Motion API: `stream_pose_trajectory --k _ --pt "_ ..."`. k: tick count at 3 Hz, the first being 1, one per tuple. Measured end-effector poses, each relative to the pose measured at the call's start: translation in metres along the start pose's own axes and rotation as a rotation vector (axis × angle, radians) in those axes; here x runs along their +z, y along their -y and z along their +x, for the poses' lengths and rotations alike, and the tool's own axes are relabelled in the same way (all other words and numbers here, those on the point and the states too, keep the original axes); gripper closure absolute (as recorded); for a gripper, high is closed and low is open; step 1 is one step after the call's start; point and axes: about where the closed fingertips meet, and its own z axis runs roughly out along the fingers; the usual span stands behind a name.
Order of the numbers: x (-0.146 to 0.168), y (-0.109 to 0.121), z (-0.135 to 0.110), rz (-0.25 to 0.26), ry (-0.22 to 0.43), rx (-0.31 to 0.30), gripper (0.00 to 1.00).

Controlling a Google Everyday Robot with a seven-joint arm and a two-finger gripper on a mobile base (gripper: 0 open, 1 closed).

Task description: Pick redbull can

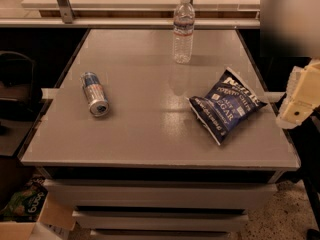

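The redbull can [94, 93] lies on its side on the left part of the grey table [145, 134], its silver end pointing toward the front. It is blue and silver. My gripper [301, 100] shows as a cream-coloured part at the right edge of the view, beyond the table's right edge and far from the can. It holds nothing that I can see.
A clear plastic water bottle [183, 30] stands upright at the back middle of the table. A dark blue chip bag [226, 105] lies at the right. A cardboard box [27, 216] sits on the floor at lower left. Shelving runs behind the table.
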Motion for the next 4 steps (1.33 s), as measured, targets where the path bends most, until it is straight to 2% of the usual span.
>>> stream_pose_trajectory --k 2,3,4 --pt "0.002 0.006 -0.006 0.012 -0.013 0.018 0.00" --pt "0.019 0.024 -0.037 -0.009 -0.012 0.066 0.00" --pt "0.054 0.042 -0.090 -0.056 0.003 0.135 0.00"
